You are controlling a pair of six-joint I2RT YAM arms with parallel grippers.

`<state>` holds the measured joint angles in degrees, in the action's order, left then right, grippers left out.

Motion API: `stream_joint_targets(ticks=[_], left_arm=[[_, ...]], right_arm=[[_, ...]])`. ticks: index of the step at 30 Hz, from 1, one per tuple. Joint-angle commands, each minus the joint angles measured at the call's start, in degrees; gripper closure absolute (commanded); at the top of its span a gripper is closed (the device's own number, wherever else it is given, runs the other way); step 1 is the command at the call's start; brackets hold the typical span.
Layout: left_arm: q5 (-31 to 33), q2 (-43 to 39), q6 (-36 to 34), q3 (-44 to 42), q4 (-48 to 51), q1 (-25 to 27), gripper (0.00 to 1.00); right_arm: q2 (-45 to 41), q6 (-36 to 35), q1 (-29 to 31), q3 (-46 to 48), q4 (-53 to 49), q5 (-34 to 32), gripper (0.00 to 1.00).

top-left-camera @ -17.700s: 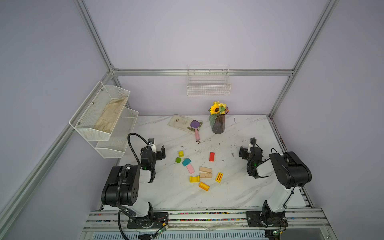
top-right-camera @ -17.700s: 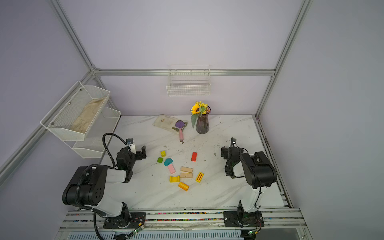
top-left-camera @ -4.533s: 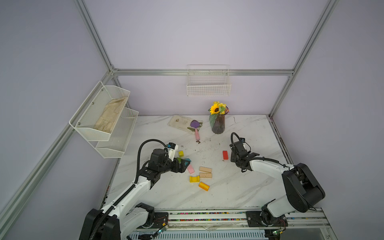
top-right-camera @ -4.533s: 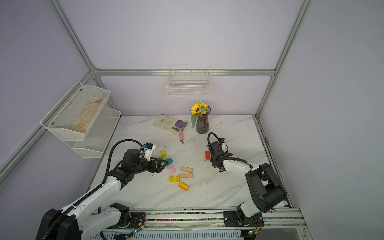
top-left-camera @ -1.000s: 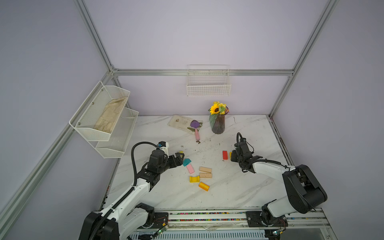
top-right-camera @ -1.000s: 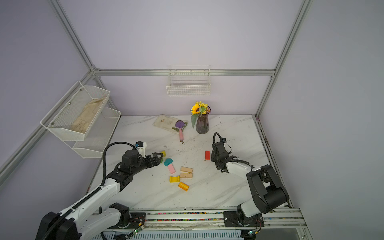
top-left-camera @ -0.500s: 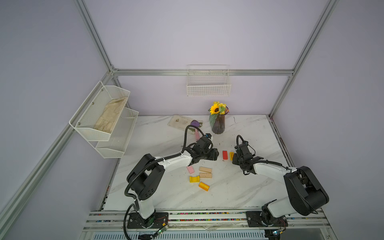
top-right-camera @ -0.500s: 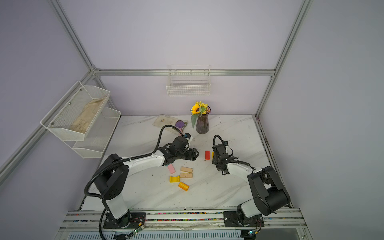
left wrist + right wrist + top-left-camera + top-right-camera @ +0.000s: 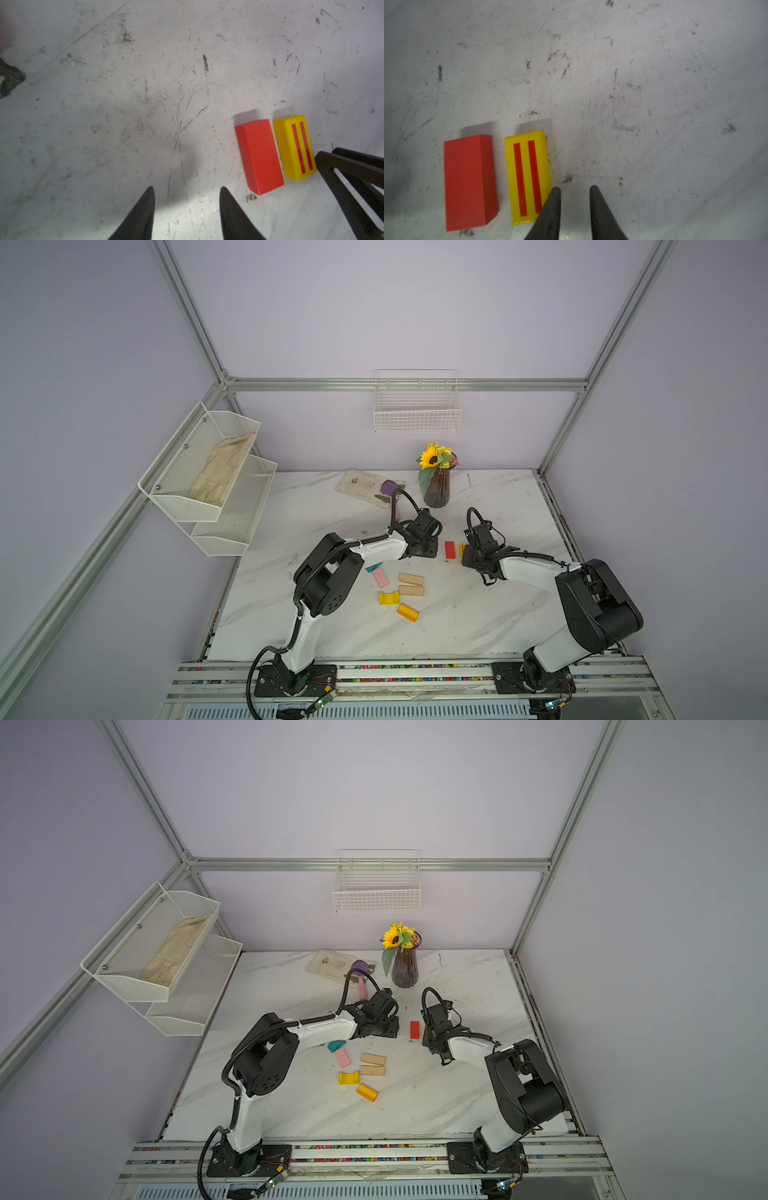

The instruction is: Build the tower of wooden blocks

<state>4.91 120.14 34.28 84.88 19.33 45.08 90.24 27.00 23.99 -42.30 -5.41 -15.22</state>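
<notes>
Right wrist view: parted and empty like my left pincer, my right pincer crowds the striped yellow block and could knock it askew.

Glossy yellow block, matt red block (painted wood, seemingly); scuffed marble table.

Red block beside striped yellow block; parted claw nearby
</notes>
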Motion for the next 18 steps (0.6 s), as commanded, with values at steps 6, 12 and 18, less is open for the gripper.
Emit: stream_joint_targets(ticks=[6, 12, 18], left_arm=[[0.78, 3.64, -1.42, 8.68, 2.32, 0.35, 0.54], [-1.63, 6.06, -1.24, 11.04, 2.73, 0.53, 0.54], [-3.43, 7.73, -0.93, 12.75, 2.73, 0.79, 0.54]], right_arm=[[1.86, 0.26, -1.14, -1.99, -1.09, 1.11, 0.71], [2.55, -0.19, -1.65, -2.42, -0.66, 2.41, 0.71], [4.32, -0.55, -2.03, -3.96, -0.68, 2.92, 0.71]])
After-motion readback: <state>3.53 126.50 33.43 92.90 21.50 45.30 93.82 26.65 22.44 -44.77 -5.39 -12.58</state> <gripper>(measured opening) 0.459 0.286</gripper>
